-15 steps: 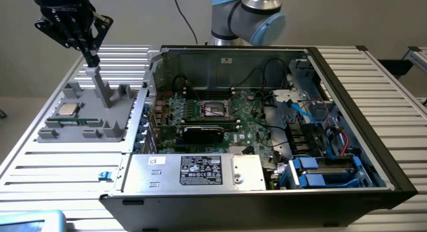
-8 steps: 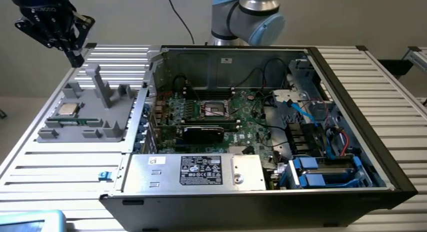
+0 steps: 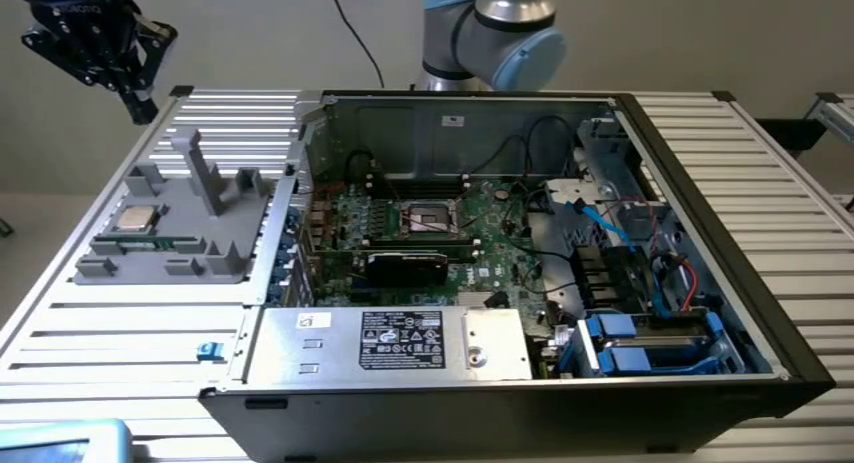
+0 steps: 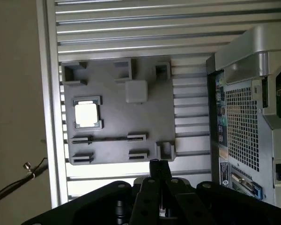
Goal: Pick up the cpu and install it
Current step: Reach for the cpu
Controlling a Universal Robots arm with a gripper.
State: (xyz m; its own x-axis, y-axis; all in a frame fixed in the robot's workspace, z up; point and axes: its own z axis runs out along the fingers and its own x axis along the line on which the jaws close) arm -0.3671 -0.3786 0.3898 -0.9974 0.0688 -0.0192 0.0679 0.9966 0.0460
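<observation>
While the cpu (image 3: pixel 136 220) (image 4: pixel 86 114) lies in its pocket on the grey tray (image 3: pixel 167 268) (image 4: pixel 122 122), the gripper (image 3: pixel 138 111) (image 4: pixel 159 168) hangs closed and empty well above that tray, so this looks like the approach to the pick, which calls for opened jaws squared over the chip.

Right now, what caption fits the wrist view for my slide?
Shut jaws hang above the grey tray where the cpu sits, beside the computer case.

Silver cpu (image 4: pixel 86 114), grey tray (image 4: pixel 122 123), black gripper (image 4: pixel 159 165), green motherboard (image 3: pixel 502 239), ribbed silver table (image 3: pixel 120 325)
</observation>
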